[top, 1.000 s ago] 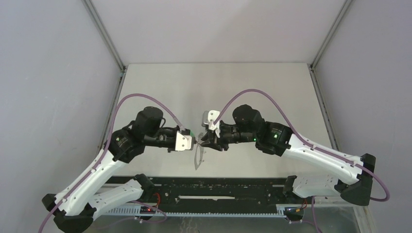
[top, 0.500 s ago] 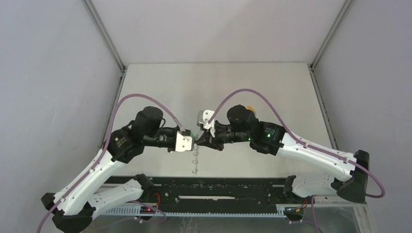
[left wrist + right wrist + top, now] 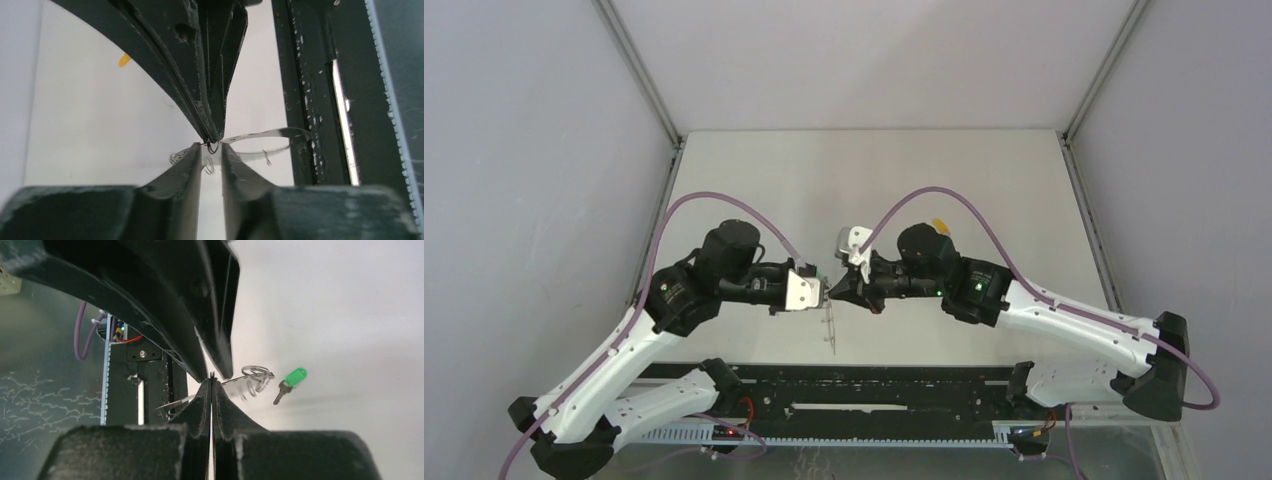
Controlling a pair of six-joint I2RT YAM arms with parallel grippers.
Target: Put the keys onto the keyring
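Note:
The grey keyring (image 3: 828,325) hangs edge-on between the two grippers above the table's near edge. My right gripper (image 3: 834,292) is shut on a small wire loop at the ring's rim; its tips (image 3: 212,141) meet over it. My left gripper (image 3: 824,291) faces it, and its jaws (image 3: 211,149) stand slightly open with the ring's band (image 3: 270,134) across the gap. The green-headed key (image 3: 295,377) shows beside the ring's loops (image 3: 257,373); I cannot tell whether it hangs from them. The yellow-headed key (image 3: 939,224) lies on the table behind the right arm.
A black rail (image 3: 864,385) runs along the table's near edge just below the hanging ring. Grey enclosure walls (image 3: 544,150) stand on both sides and at the back. Purple cables (image 3: 724,200) arch over both arms.
My right gripper has shut on the ring's loop. My left jaws have parted a little. The keyring has swung from a slanted flat view to edge-on, hanging straight down.

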